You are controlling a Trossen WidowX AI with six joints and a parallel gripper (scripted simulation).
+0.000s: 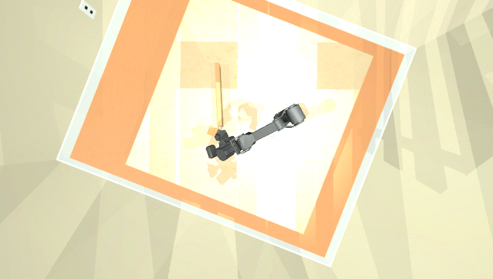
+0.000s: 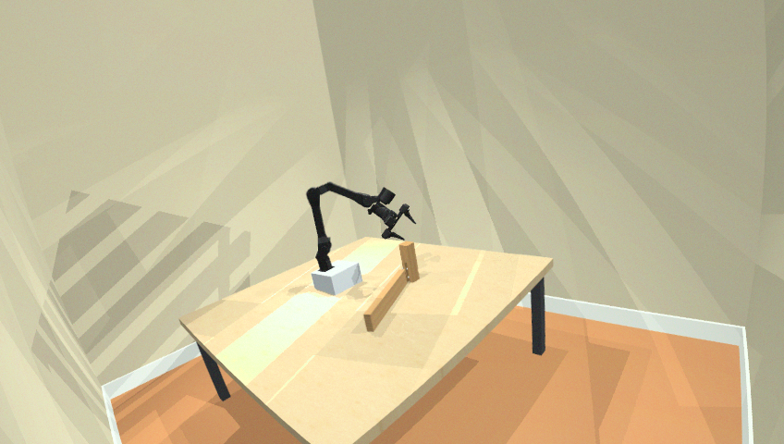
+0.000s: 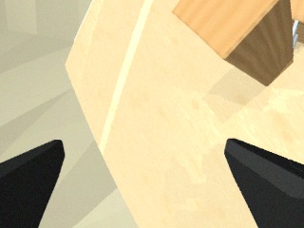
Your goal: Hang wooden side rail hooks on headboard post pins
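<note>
The wooden side rail (image 1: pixel 218 100) (image 2: pixel 385 300) lies along the table, its far end on the table top and its other end close beside the headboard post (image 1: pixel 212 131) (image 2: pixel 410 261) (image 3: pixel 228 24). The post stands upright. Small steel parts (image 2: pixel 407 272) (image 3: pixel 295 35) show between rail end and post; whether the hooks sit on the pins cannot be told. My gripper (image 1: pixel 214 144) (image 2: pixel 409 230) (image 3: pixel 146 147) is wide open and empty. It hangs above and beside the post, touching neither post nor rail. In the wrist view the post is at the upper right, beyond the fingers.
The white base block (image 2: pixel 336 277) of the arm stands on the table (image 2: pixel 440 329), to the left of the rail in the exterior view. A table edge (image 3: pixel 85 111) crosses the left of the wrist view. Bright light and shadow patches fall across the table.
</note>
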